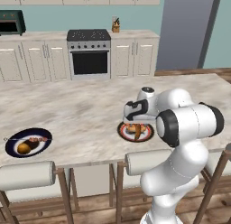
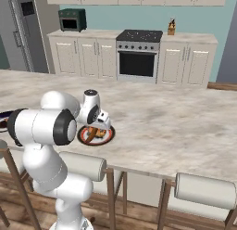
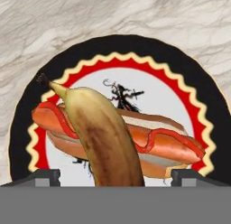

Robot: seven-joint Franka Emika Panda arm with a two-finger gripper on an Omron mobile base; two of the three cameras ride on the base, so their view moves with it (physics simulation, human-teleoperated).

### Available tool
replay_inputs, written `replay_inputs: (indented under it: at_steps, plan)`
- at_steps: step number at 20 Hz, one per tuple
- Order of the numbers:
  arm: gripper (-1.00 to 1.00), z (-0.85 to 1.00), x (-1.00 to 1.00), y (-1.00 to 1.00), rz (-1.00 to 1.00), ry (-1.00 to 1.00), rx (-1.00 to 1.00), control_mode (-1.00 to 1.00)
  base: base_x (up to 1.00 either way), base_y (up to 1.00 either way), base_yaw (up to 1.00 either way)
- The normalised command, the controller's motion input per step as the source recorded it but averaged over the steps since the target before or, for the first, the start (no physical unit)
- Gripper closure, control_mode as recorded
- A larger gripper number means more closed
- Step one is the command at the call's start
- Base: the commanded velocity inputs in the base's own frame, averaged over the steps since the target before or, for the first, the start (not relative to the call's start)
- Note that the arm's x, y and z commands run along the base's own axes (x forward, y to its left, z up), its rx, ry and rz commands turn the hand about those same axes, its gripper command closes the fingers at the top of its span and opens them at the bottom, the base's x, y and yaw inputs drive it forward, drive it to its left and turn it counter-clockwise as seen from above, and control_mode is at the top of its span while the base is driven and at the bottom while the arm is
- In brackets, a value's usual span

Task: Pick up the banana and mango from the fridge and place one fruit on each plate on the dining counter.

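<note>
Directly below the gripper [image 3: 115, 175], jaws standing wide, the banana [image 3: 101, 133] is lying lengthwise between the fingertips, resting on the red-rimmed plate [image 3: 212, 110].

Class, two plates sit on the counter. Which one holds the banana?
The red-rimmed plate under the claw holds the banana. The navy plate farther left holds a round mango.

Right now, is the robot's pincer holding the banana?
No, nothing is held. The pincer is open, its tips apart on either side of the banana, which lies on the red-rimmed plate.

No text can be read on anything.
</note>
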Motion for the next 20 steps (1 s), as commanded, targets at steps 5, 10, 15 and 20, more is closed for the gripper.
replay_inputs:
  at_steps: [5, 10, 15, 20]
  plan:
    - [-1.0, 0.57, -0.24, 0.0, 0.0, -0.04, 0.0, -1.0, 0.0, 0.0, 0.0]
    - [-1.0, 0.77, -0.95, 0.02, 0.0, -0.17, 0.01, -1.0, 0.0, 0.0, 0.0]
    - [-1.0, 0.71, -1.0, 0.19, 0.03, -0.27, -0.07, -1.0, 0.0, 0.0, 0.0]
    - [-1.0, 0.51, -1.0, 0.19, 0.05, -0.26, -0.13, -1.0, 0.0, 0.0, 0.0]
